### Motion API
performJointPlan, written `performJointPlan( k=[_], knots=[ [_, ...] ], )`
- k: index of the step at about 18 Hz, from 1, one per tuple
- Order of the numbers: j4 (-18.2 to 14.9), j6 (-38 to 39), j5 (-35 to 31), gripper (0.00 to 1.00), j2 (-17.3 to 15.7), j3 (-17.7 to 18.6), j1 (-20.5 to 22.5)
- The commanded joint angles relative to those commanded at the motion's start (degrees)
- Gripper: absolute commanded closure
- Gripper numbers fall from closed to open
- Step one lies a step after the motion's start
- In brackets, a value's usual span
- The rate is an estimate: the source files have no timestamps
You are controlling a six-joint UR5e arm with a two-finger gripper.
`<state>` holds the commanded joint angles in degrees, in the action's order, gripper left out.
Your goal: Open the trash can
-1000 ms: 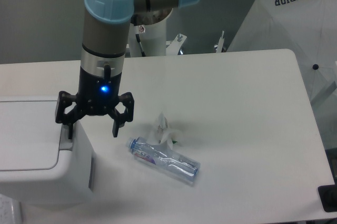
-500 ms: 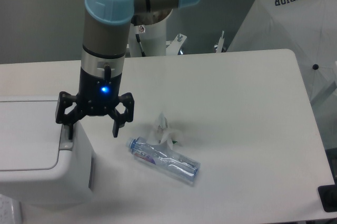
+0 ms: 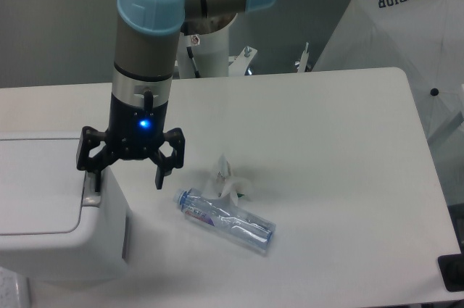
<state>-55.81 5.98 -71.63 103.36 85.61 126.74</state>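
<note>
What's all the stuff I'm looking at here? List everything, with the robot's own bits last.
trash can: one, white, lid shut, at the table's left edge
grey button strip: one, on the can's rim, right under one gripper finger
plastic bottle: one, clear with a blue label, lying on its side mid-table
crumpled wrapper: one, whitish, just behind the bottle
table: one, white
umbrella: one, white, printed SUPERIOR, beyond the table's right side
black object: one, bottom right corner, cut off by the frame
arm: one, grey with light blue caps
gripper: one, black, fingers spread open, blue light lit
</note>
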Motion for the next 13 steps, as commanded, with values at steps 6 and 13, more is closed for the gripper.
performJointPlan(
  k=[6,13],
  knots=[
    [0.0,0.0,0.0,0.00,0.3,0.0,0.0],
    [0.0,-0.1,0.1,0.00,0.4,-0.1,0.0]
  ],
)
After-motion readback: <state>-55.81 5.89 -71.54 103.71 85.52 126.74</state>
